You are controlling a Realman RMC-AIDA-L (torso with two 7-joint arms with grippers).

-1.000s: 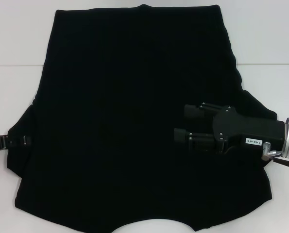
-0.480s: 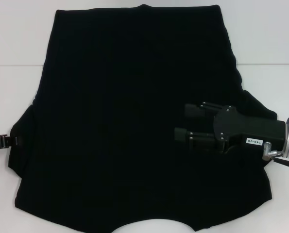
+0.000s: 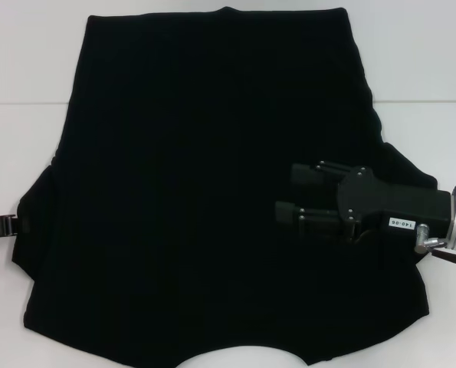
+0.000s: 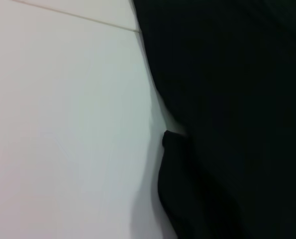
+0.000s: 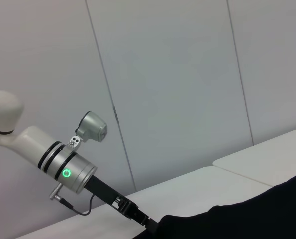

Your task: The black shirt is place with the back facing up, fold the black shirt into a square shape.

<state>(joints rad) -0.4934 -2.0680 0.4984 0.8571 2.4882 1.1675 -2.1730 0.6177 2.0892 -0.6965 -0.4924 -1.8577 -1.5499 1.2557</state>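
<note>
At the far left the left gripper (image 3: 9, 225) is reaching in low over the white surface (image 3: 28, 69), its tip meeting the sleeve edge of the black shirt (image 3: 212, 192); it is closing on the cloth, though the left wrist view is showing only the shirt's edge beside the bare surface. It looks placed there to take or handle that sleeve for an inward fold, though that is a judgement. Just beyond that tip, the shirt is lying flat and spread wide, plain side up with no lettering showing, filling most of the surface and running out of view at the near edge, so the folding appears barely begun. Further right, the right gripper (image 3: 287, 194) is hovering over the shirt's right half, its two fingers (image 3: 304, 175) spread apart, released, grasping nothing, and pointing toward the middle of the garment. The sleeve on that side is lying behind the fingers, under the wrist. That open pose over the cloth suggests it is waiting while the left gripper works. The right wrist view is showing the left arm across the shirt, in front of a pale panelled wall (image 5: 177, 79).
</note>
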